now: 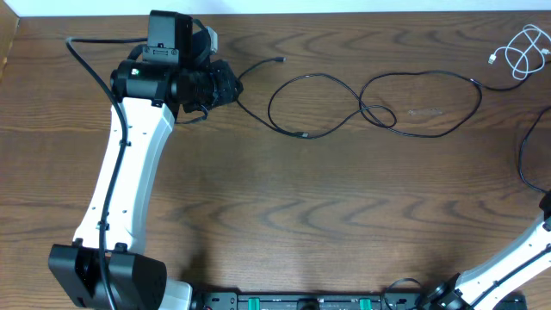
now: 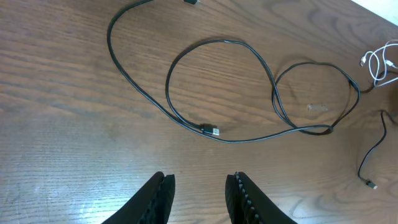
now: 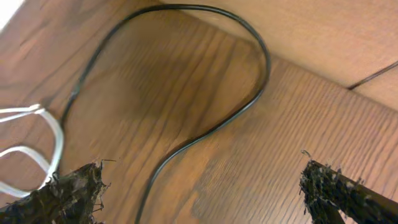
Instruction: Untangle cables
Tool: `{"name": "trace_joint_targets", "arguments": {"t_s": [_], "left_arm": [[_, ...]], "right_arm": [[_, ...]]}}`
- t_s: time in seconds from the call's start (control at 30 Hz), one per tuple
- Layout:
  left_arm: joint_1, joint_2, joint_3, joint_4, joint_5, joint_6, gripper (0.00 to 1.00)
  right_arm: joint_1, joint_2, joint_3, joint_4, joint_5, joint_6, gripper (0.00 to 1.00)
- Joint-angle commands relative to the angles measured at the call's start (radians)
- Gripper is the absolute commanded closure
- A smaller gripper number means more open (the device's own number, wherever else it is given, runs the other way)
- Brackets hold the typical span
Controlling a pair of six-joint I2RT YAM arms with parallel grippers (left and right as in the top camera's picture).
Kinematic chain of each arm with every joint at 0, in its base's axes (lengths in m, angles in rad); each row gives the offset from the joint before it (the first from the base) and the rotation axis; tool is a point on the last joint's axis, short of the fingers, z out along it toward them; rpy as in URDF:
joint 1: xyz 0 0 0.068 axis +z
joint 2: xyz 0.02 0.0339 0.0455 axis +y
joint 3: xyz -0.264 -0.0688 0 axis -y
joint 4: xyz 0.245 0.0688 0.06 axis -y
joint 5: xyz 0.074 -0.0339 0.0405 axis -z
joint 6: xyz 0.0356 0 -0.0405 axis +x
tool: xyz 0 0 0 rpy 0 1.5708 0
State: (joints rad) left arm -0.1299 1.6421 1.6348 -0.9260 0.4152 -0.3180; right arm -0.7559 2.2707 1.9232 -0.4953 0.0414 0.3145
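Two cables still crossed: white cable (image 2: 375, 62) upper right, black cable (image 2: 217, 41) top middle, looped. Left gripper (image 2: 200, 180) part open, right gripper (image 3: 200, 168) wide, both empty. Next: right gripper reaches for white cable.

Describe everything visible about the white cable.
The white cable is thin and short, gathered in a few loose overlapping loops lying flat on the wooden table at its far right corner. One small plug end pokes out toward the left. Nothing grips it; it lies across the black cable.
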Motion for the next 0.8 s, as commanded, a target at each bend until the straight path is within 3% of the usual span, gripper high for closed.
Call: {"name": "trace_joint_targets", "arguments": {"t_s": [0.0, 0.23, 0.37, 0.5, 0.77], "left_arm": [[0.0, 0.004, 0.0, 0.0, -0.009, -0.002, 0.67], [0.0, 0.004, 0.0, 0.0, -0.009, -0.002, 0.67], [0.0, 0.004, 0.0, 0.0, -0.009, -0.002, 0.67], [0.0, 0.004, 0.0, 0.0, -0.009, -0.002, 0.67], [0.0, 0.004, 0.0, -0.001, -0.009, -0.002, 0.67]], "right_arm": [[-0.002, -0.149, 0.005, -0.008, -0.146, 0.001, 0.01], [0.018, -0.298, 0.005, -0.106, -0.625, -0.043, 0.01], [0.058, -0.301, 0.005, -0.22, -0.775, -0.098, 0.01], [0.132, -0.29, 0.003, -0.373, -0.737, -0.257, 0.01], [0.274, -0.222, -0.013, -0.474, -0.356, -0.431, 0.09]]}}
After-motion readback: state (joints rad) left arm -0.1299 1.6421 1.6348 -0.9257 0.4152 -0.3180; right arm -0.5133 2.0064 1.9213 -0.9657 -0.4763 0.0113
